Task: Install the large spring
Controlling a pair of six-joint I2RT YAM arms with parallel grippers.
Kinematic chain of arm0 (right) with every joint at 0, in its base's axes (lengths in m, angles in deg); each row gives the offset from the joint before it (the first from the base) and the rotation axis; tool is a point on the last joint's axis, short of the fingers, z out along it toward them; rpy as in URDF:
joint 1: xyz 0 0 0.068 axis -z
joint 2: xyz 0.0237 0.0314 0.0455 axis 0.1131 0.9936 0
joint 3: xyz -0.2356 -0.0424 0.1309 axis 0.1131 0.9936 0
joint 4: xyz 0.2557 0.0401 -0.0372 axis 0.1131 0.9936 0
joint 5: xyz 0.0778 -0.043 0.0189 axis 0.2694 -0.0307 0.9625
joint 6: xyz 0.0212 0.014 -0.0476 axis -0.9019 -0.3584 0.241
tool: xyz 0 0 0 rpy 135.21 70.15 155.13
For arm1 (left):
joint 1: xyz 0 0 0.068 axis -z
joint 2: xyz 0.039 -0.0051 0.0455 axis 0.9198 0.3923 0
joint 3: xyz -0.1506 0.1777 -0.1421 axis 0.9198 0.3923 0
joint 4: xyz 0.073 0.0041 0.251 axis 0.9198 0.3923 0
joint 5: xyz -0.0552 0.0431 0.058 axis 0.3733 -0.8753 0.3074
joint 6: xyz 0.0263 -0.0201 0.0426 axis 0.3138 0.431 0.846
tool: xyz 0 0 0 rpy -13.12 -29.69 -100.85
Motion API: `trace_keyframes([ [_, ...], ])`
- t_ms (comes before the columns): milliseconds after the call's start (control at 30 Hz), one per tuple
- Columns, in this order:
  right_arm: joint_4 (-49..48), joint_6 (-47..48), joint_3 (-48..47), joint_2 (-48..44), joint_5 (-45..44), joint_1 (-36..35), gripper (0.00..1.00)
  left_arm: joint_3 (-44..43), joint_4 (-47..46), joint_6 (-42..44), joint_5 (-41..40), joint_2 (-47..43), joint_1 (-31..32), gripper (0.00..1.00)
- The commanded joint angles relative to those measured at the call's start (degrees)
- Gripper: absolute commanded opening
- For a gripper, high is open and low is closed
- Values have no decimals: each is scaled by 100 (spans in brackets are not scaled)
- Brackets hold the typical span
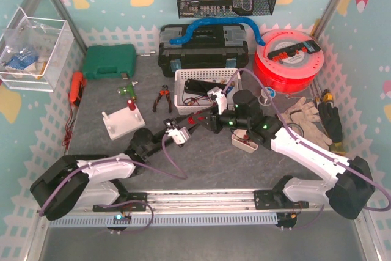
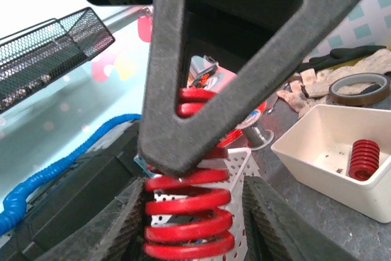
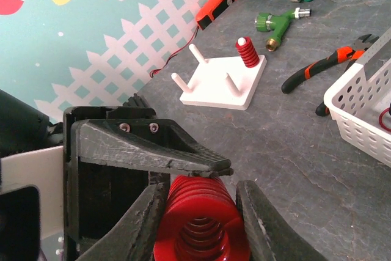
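The large red spring [image 1: 197,118] hangs above the table's middle between both grippers. My right gripper [image 3: 201,197] is shut on the large spring [image 3: 201,230], one pad on each side of its coils. My left gripper [image 2: 192,191] stands around the same spring [image 2: 189,224] from the other side. Its left pad touches the coils and a thin gap shows at its right pad, so it is open. One right-gripper finger [image 2: 201,90] crosses the left wrist view. The white peg base [image 3: 226,84] lies at left with a small red spring [image 3: 247,52] on one peg.
A white tray [image 2: 305,145] with a small red spring [image 2: 364,159] sits under the right arm. A white basket [image 1: 204,87], pliers [image 1: 162,98], a green fitting [image 1: 127,91], a black toolbox [image 1: 204,47], a green case [image 1: 110,61], a red spool [image 1: 287,59] and gloves [image 1: 302,114] lie behind.
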Motion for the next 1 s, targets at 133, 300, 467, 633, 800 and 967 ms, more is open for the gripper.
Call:
trace_keyframes([
  [133,32,-13,-85,194,-550,-32,29,224,-275,-100,239,-285,-194,11],
  [300,185,92,-94,323,-1447,-11,40,282,221,-152,178,-671,-265,0],
  [467,387,262,-298,684,-1768,-2,47,233,845,-337,3,-1025,-265,0],
  [633,248,1748,-391,559,-2105,-10,64,-121,1931,-1378,-468,-1133,-346,0],
  [800,-1168,4295,418,390,-2295,-104,67,-472,2985,-2862,-251,-1338,-587,0],
  [967,-3018,6604,1424,487,-2303,-345,72,-1113,4419,-4076,153,-1523,-759,0],
])
